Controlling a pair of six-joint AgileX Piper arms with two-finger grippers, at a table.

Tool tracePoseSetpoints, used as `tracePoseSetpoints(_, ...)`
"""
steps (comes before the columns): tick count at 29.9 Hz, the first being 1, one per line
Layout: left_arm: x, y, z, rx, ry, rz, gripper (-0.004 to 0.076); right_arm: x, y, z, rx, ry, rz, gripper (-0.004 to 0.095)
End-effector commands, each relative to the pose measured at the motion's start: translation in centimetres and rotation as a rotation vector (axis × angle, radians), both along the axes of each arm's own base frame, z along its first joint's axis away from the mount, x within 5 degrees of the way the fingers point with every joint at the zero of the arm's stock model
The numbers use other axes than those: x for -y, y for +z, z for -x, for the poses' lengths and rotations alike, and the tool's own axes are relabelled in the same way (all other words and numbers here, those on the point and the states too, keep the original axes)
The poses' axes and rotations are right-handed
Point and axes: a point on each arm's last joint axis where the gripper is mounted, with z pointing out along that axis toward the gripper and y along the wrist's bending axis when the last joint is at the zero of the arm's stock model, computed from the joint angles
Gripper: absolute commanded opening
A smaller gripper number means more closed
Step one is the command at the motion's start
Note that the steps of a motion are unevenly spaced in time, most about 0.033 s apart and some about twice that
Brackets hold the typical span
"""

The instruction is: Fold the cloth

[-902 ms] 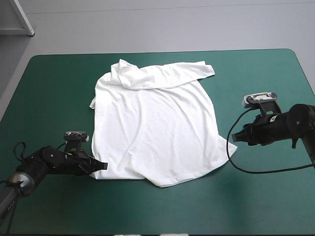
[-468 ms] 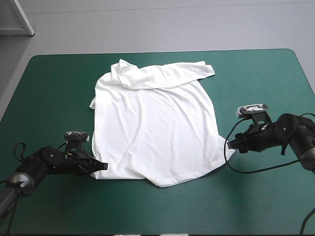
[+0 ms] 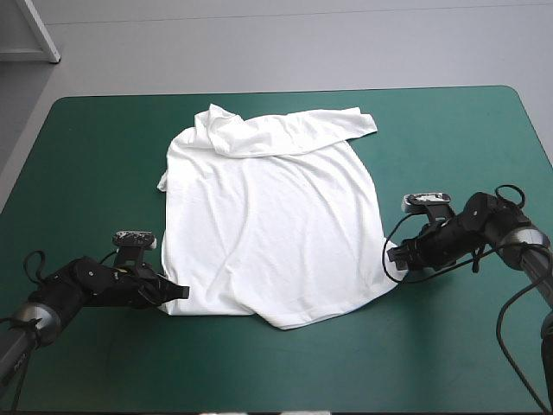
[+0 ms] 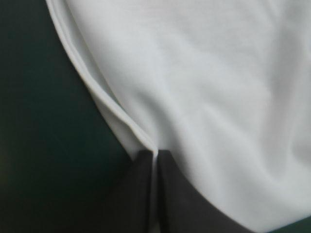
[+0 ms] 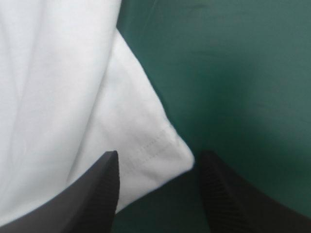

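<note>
Looking from the left, you have the left gripper [image 3: 177,292] low on the teal-green cover [image 3: 86,164] at the near-left corner of the T-shirt [image 3: 268,216]. In its wrist view the black fingers [image 4: 136,194] are pinched almost together, with the hem a thin white line between them, so it is clamped on the fabric. The T-shirt lies spread nearly flat across the middle of the table. Soft wrinkles run through it, and its far end is bunched, with one sleeve stretched toward the far right. On the right you have the right gripper [image 3: 393,256], also low, at the shirt's near-right corner. Its fingers [image 5: 99,189] stand apart, released, and the stitched corner of the hem lies on the cover between them, gripped by neither.
</note>
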Motion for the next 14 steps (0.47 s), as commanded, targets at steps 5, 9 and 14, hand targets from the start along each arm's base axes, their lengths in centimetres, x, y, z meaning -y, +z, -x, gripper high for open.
tracePoseSetpoints(5,0.13,0.17,-0.06,0.001,0.005,0.015,0.0021,-0.17,0.76,-0.43,0.038,0.005,-0.040,0.0338)
tracePoseSetpoints(9,0.11,0.18,-0.10,0.004,0.007,0.014,0.0021,-0.19,0.75,-0.36,0.036,0.023,-0.038,0.0152)
tracePoseSetpoints(14,-0.01,0.23,-0.30,0.032,0.023,0.005,0.0020,-0.13,0.83,-0.68,0.076,0.022,-0.030,-0.0013)
